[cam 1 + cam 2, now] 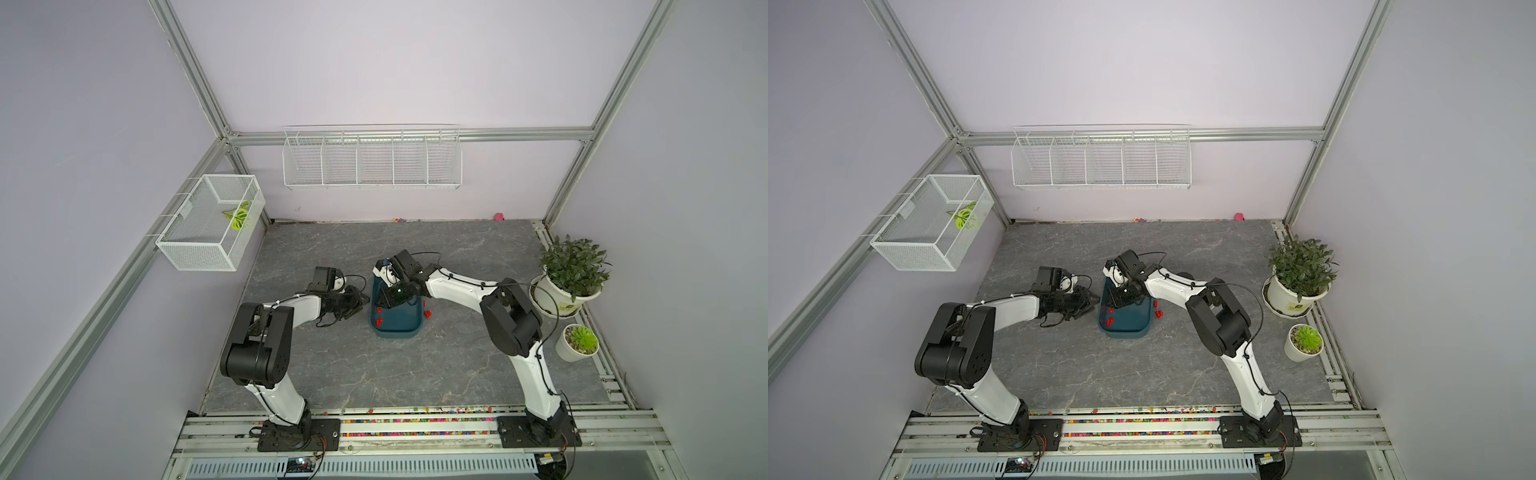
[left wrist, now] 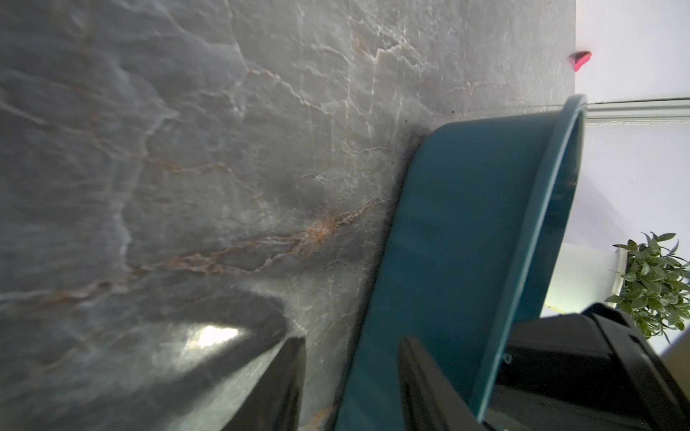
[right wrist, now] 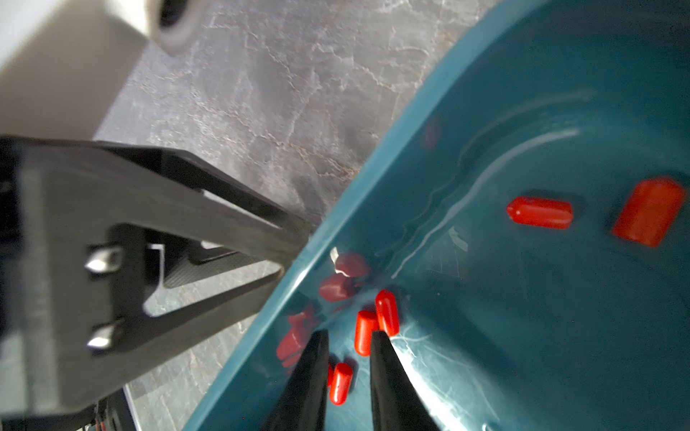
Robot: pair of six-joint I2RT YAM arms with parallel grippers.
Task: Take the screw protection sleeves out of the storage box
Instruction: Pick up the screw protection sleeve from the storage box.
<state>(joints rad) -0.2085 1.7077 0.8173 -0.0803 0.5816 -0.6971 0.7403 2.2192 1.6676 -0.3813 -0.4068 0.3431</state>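
Left hand [image 1: 362,300] at storage box's [image 1: 397,332] outer wall, right hand [image 3: 349,334] inside.

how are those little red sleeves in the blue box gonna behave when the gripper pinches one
The screw protection sleeves look smooth and round-ended, so one may roll or squirt out of the right gripper. They are tiny beside its fingers, so probably very light. The storage box floor looks glossy; a nudged one likely slides.

Red sleeves [image 3: 540,212], teal box [image 3: 541,336], gry veined tbl [image 3: 283,97]
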